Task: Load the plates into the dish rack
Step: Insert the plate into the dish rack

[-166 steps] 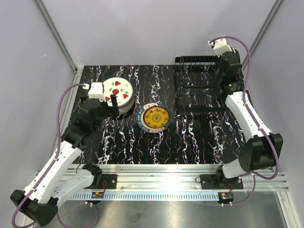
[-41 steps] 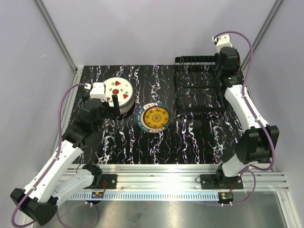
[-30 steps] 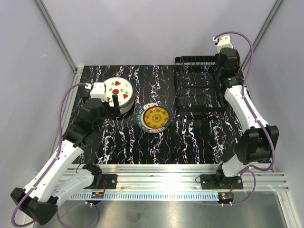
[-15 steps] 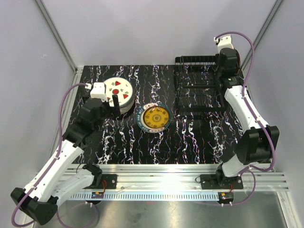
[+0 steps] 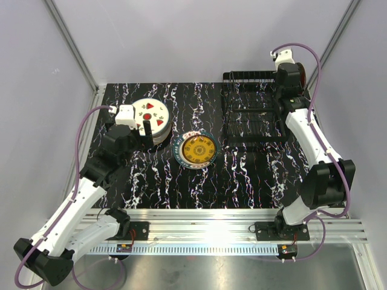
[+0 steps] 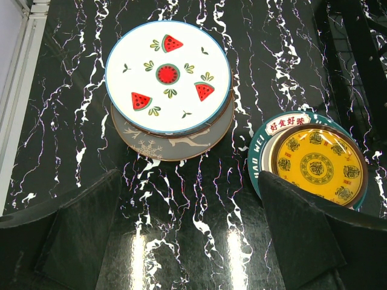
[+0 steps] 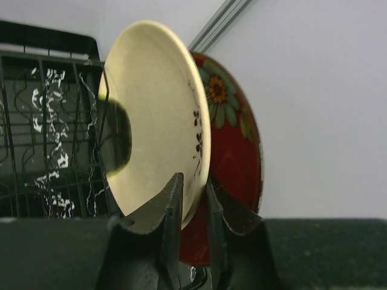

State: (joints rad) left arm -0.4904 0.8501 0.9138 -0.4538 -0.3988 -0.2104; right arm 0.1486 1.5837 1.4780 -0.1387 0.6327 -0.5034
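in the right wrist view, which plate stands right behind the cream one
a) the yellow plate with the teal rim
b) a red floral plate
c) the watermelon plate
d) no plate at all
b: a red floral plate stands on edge just behind the cream plate, its flower pattern showing past the cream rim.
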